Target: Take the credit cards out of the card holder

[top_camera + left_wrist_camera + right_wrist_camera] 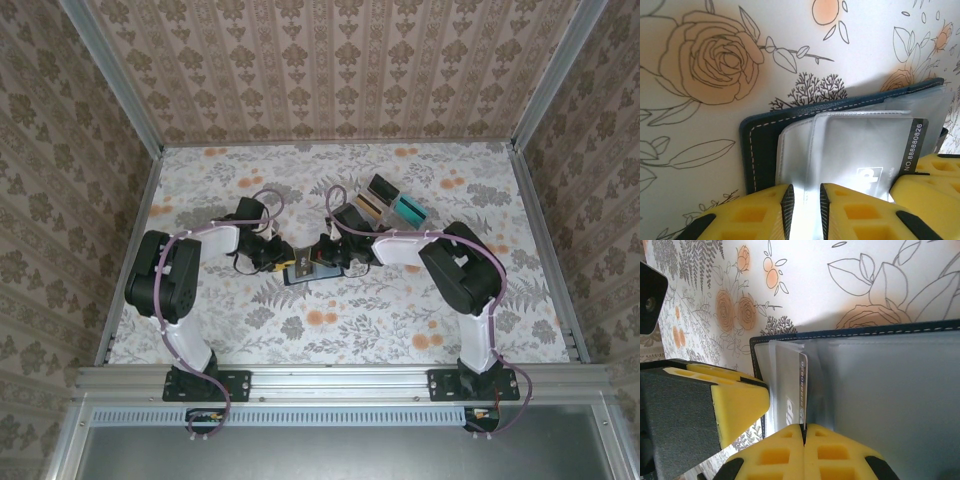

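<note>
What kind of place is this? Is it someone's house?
Probably not a home but a robot test booth: wallpapered panels in a metal frame, a flowery table cover, and two robot arms bolted to a rail.

**Flowered table, a wallet and a tray**

The table is covered edge to edge with a pale cloth printed with orange roses, grey leaves and thin line-drawn blooms. Near its middle a wallet lies open and flat, with its navy cover and white stitching against the cloth and its cloudy plastic sleeves facing up. Farther back and to the right, apart from the wallet, a clear plastic tray sits at a slant to the table's edges, with tan, dark and teal pieces in its compartments.
</note>
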You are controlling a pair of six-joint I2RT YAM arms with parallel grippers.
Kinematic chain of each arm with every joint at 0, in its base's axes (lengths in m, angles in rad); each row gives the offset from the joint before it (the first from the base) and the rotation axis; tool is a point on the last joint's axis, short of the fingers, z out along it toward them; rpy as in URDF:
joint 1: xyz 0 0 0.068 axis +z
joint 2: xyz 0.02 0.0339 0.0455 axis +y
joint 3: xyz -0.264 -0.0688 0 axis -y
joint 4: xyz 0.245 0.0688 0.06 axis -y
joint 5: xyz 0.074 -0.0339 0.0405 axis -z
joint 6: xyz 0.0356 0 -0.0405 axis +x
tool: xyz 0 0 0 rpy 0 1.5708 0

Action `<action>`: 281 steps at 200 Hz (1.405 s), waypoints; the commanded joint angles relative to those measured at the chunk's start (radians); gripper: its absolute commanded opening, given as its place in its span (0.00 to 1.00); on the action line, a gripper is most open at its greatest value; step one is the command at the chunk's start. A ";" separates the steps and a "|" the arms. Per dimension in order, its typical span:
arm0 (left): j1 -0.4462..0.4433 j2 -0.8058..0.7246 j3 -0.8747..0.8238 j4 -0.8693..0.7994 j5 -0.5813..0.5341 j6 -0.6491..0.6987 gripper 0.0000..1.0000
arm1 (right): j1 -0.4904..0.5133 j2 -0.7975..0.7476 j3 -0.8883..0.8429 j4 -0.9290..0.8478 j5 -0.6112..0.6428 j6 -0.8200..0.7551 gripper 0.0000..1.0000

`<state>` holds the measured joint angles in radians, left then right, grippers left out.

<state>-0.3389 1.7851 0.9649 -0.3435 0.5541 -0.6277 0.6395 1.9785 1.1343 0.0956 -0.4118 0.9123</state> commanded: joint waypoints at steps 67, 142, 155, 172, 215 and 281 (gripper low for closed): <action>0.011 0.039 0.011 -0.060 -0.054 0.038 0.25 | -0.036 -0.134 -0.104 0.012 0.125 -0.043 0.00; 0.009 -0.033 0.062 -0.040 0.007 0.058 0.31 | -0.072 -0.330 -0.225 0.093 0.200 -0.124 0.00; 0.009 -0.066 0.079 -0.025 0.033 0.062 0.37 | -0.079 -0.367 -0.238 0.102 0.197 -0.134 0.00; 0.006 -0.114 0.093 0.020 0.081 0.049 0.47 | -0.095 -0.411 -0.258 0.129 0.162 -0.135 0.00; 0.005 -0.209 0.100 0.134 0.222 -0.022 0.70 | -0.178 -0.495 -0.288 0.247 -0.003 -0.073 0.00; -0.019 -0.241 0.099 0.420 0.407 -0.205 0.79 | -0.248 -0.483 -0.263 0.460 -0.249 0.094 0.00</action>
<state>-0.3420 1.5547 1.0431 -0.0753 0.8352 -0.7490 0.4053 1.4902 0.8593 0.3950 -0.5217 0.9047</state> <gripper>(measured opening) 0.796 0.062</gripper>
